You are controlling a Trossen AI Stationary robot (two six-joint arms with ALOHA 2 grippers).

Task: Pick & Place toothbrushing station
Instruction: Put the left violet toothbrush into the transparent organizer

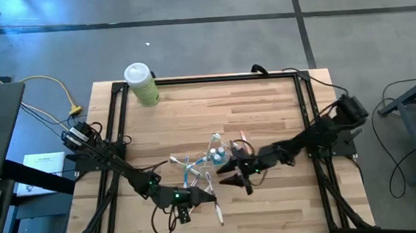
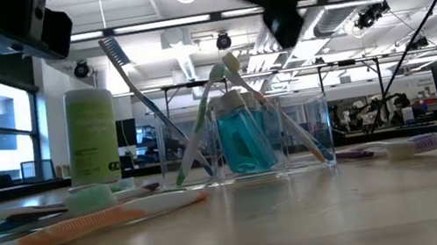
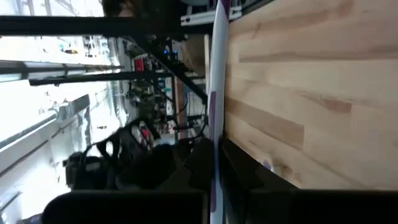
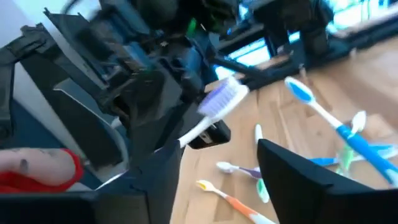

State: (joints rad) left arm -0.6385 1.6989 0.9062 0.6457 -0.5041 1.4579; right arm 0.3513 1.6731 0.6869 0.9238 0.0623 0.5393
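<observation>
A clear cup near the table's middle holds teal white-capped tubes and several leaning toothbrushes. More toothbrushes lie flat around it. My left gripper is near the table's front edge. It is rolled on its side and shut on a white toothbrush with purple bristles, which also shows in the left wrist view. My right gripper hangs open and empty just in front of the cup, its fingers wide apart. My left gripper pinches the white toothbrush's handle between its two fingers, which lie across it and come level from the table's left. The brush sticks out about equally to both sides of the fingers. The purple-bristled head shows off the table.
A large pale-green bottle with a white cap stands at the table's far left corner. A black frame runs along the table's edges. Bare wood lies between the bottle and the cup and at the far right.
</observation>
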